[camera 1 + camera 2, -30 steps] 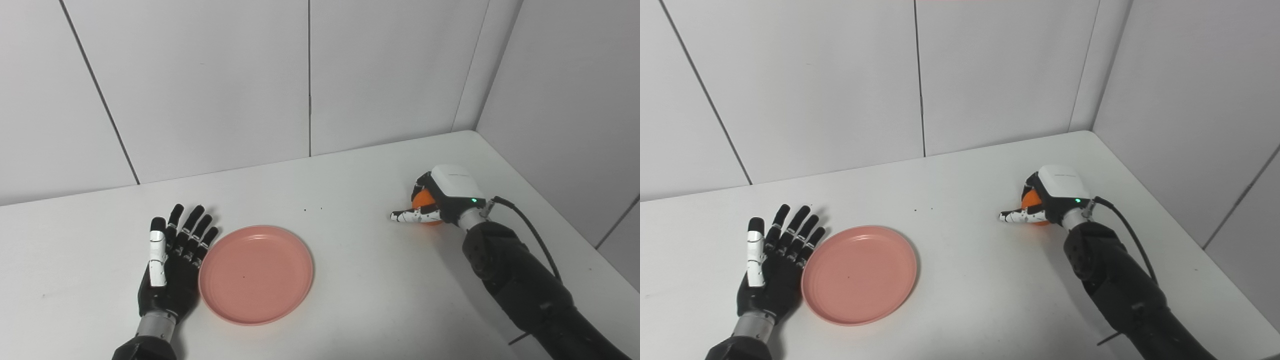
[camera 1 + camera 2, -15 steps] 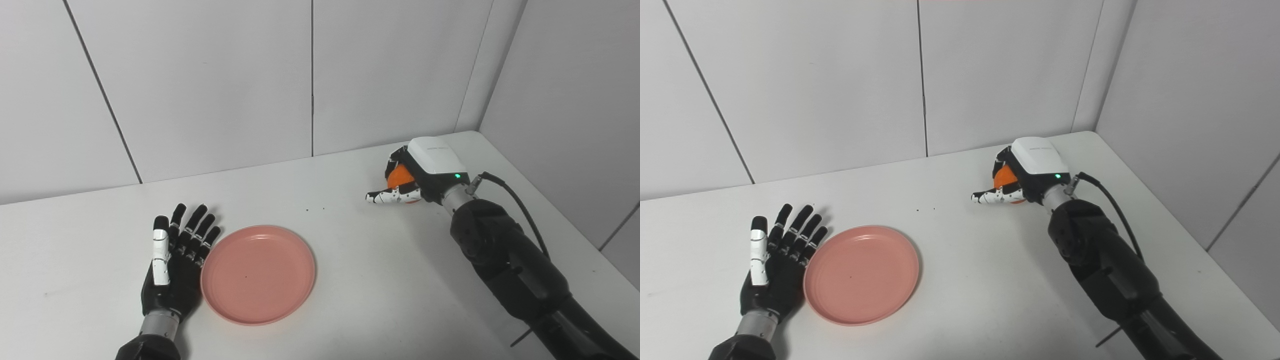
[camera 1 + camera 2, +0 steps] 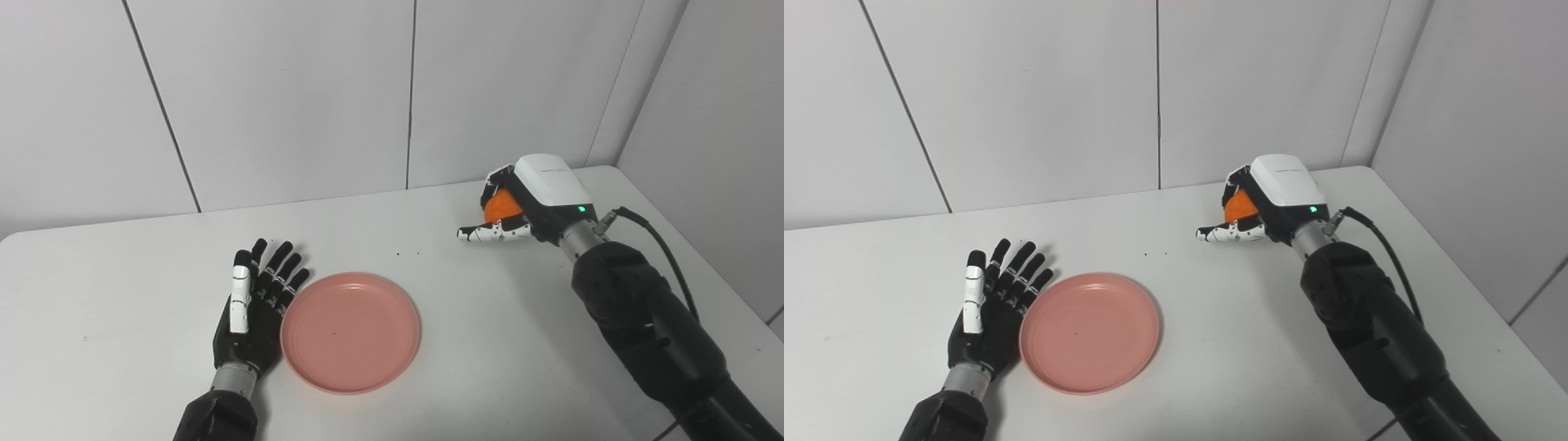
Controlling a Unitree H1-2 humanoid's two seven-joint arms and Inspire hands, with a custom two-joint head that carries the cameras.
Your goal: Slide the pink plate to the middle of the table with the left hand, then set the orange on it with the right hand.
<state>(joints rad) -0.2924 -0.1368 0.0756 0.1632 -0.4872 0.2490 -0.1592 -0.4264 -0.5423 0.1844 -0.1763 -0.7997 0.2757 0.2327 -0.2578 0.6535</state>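
Observation:
The pink plate (image 3: 350, 331) lies flat on the white table (image 3: 122, 294), left of the middle and near the front. My left hand (image 3: 257, 309) lies open and flat on the table with its fingers spread, its edge against the plate's left rim. My right hand (image 3: 527, 205) is shut on the orange (image 3: 501, 205) and holds it above the table at the back right, well to the right of the plate. The thumb sticks out to the left. Only part of the orange shows between the fingers. The same hand (image 3: 1268, 205) and orange (image 3: 1239, 206) show in the right eye view.
White wall panels (image 3: 294, 98) stand behind the table and along its right side (image 3: 716, 153). A black cable (image 3: 661, 245) runs along my right forearm. A few dark specks (image 3: 407, 252) lie on the table behind the plate.
My right hand has lifted the orange off the table and carried it up and to the left. The camera has shifted too. My left hand and the plate have moved a little to the right.

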